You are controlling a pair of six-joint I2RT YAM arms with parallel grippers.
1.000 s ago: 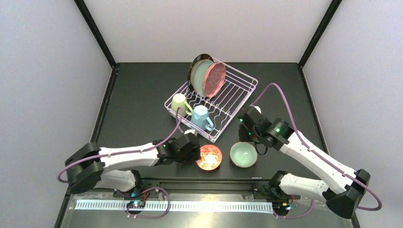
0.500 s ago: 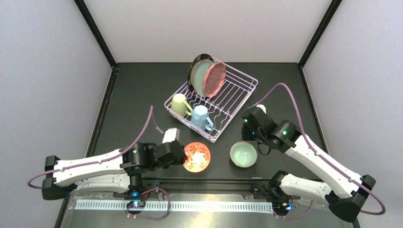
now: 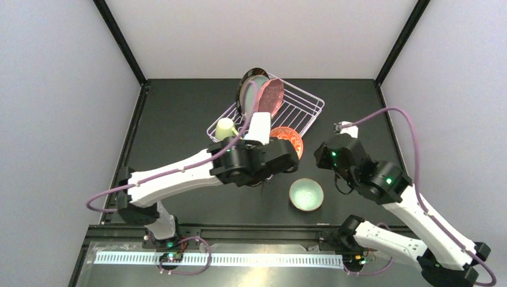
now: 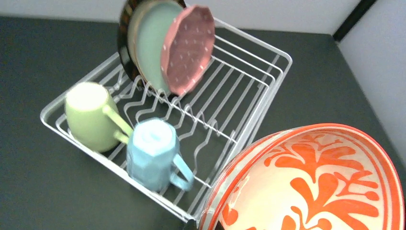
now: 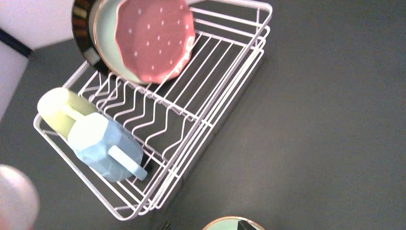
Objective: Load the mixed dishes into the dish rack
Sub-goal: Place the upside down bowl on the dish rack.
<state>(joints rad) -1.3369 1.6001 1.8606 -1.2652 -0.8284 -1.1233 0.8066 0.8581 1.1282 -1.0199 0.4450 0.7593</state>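
My left gripper [image 4: 203, 226] is shut on the rim of the red-orange bowl [image 4: 325, 187], which it holds tilted in the air beside the near right side of the dish rack [image 4: 268, 91]. From above, the red-orange bowl [image 3: 289, 141] overlaps the dish rack [image 3: 302, 110]. In the rack stand the striped, teal and pink plates [image 3: 260, 95], the pale green mug [image 3: 225, 128] and the blue mug [image 4: 153, 153]. The mint bowl [image 3: 306, 194] sits on the table. My right gripper [image 5: 203, 225] is open above the mint bowl's rim [image 5: 230, 224], apart from it.
The table [image 3: 173, 131] is black, with black frame posts [image 3: 119, 42] at its back corners and grey walls around. My left arm [image 3: 179, 176] reaches diagonally over the rack's near corner. A pale blur [image 5: 16, 201] fills the lower left of the right wrist view.
My left arm has lifted the red-orange bowl off the table and carried it back and right to the rack. My right arm has risen and drawn back to the right.
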